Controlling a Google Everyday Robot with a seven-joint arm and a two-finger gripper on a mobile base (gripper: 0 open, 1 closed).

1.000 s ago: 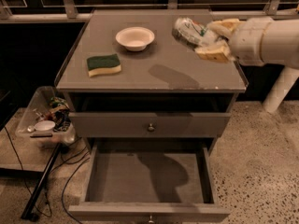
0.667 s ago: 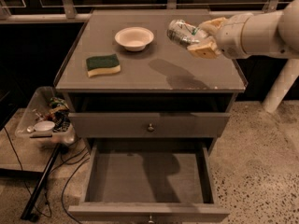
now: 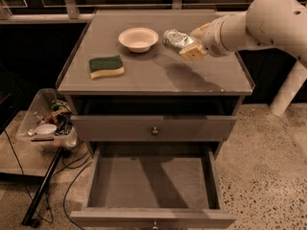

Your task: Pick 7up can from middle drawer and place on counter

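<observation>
While the arm reaches in from the right, the gripper [image 3: 186, 45] hangs over the counter [image 3: 158, 78], right-of-centre, fingers [image 3: 195, 53] clamped on the 7up can [image 3: 172, 39]. The can lies roughly sideways in the grip, its free end sticking out left of the fingers toward the white bowl [image 3: 138, 38], near it but apart. A shadow falls on the counter under the can, so the can looks lifted off the surface. The green-and-yellow sponge [image 3: 106, 66] sits well left. The middle drawer [image 3: 153, 183] is pulled open, bare grey floor showing. The knobbed drawer above [image 3: 154, 127] is closed.
</observation>
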